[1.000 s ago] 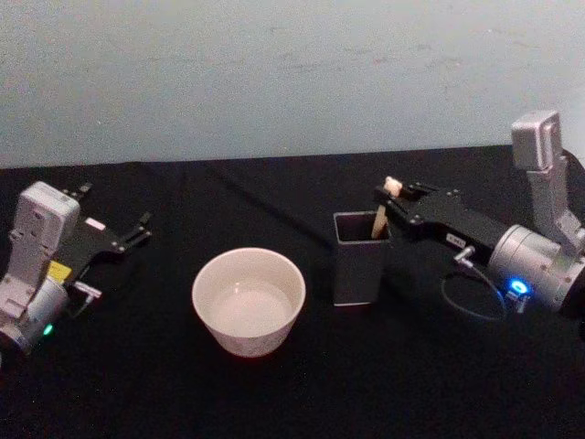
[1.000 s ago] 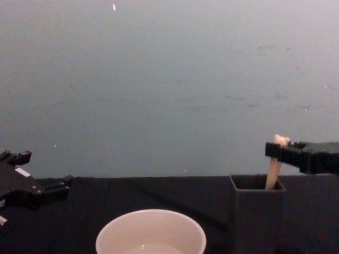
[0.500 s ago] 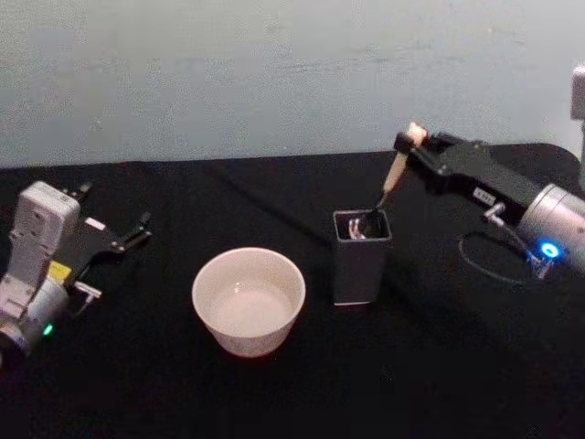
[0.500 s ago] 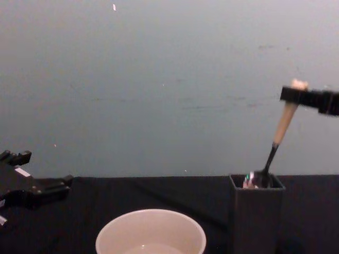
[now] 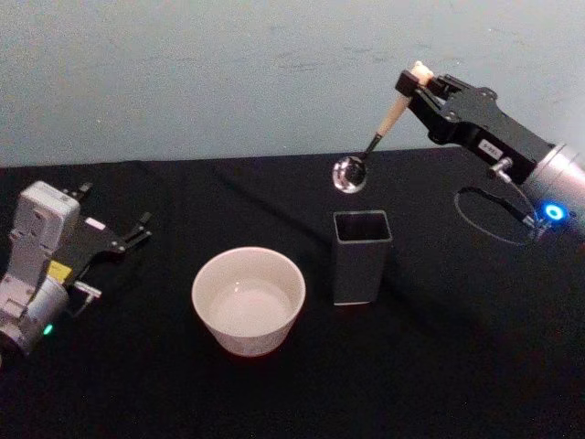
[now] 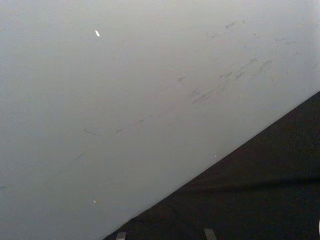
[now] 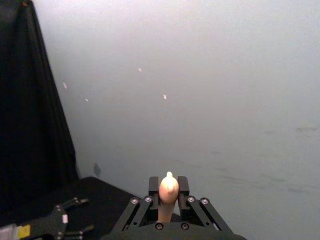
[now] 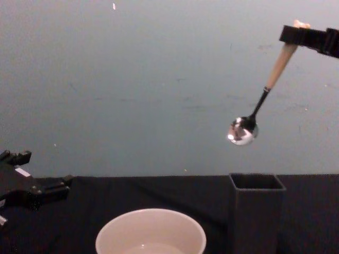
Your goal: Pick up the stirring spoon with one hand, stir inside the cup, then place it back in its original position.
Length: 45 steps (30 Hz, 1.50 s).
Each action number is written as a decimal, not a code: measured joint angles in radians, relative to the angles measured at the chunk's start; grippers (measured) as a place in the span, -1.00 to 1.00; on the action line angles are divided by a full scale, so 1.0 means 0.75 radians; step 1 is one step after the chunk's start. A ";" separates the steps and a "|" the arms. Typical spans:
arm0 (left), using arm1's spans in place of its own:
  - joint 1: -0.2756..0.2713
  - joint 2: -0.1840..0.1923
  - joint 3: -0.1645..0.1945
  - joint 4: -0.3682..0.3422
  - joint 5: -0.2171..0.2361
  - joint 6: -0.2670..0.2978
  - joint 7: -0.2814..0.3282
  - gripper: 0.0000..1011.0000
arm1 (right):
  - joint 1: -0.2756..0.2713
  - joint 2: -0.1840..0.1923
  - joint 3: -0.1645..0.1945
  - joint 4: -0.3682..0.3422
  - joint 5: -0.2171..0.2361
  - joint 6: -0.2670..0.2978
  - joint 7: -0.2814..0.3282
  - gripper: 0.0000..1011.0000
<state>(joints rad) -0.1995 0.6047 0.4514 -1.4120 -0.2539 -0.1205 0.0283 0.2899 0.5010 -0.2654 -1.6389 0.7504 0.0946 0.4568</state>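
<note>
Stirring spoon (image 5: pixel 388 121): pinched at the bear-head end by right gripper (image 5: pixel 420 85), hanging tilted in the air above the dark holder (image 5: pixel 362 256), clear of its rim. Cup (image 5: pixel 248 300): beside the holder, not yet stirred. Left gripper (image 5: pixel 137 229): parked far left, spread, empty. Done: pickup. Remaining: stirring, return to holder

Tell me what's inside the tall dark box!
Nothing shows inside the holder: its opening is dark and the walls hide its bottom. The stirring spoon hangs above it, clear of the rim, its handle in the right gripper. The left gripper sits open, far left.
</note>
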 joint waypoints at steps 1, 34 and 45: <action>0.000 0.000 0.000 0.000 0.000 0.000 0.000 0.98 | 0.007 -0.003 -0.011 0.000 0.005 -0.006 0.005 -0.56; 0.000 0.000 0.000 0.000 0.000 0.000 0.000 0.98 | 0.013 -0.038 -0.330 0.107 -0.299 -0.250 0.158 -0.56; 0.000 0.000 0.000 0.000 0.000 0.000 0.000 0.98 | 0.022 -0.078 -0.357 0.189 -0.410 -0.299 0.171 -0.56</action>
<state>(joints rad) -0.1995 0.6047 0.4514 -1.4119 -0.2539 -0.1205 0.0283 0.3062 0.4425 -0.5333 -1.4972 0.4431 -0.1299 0.5847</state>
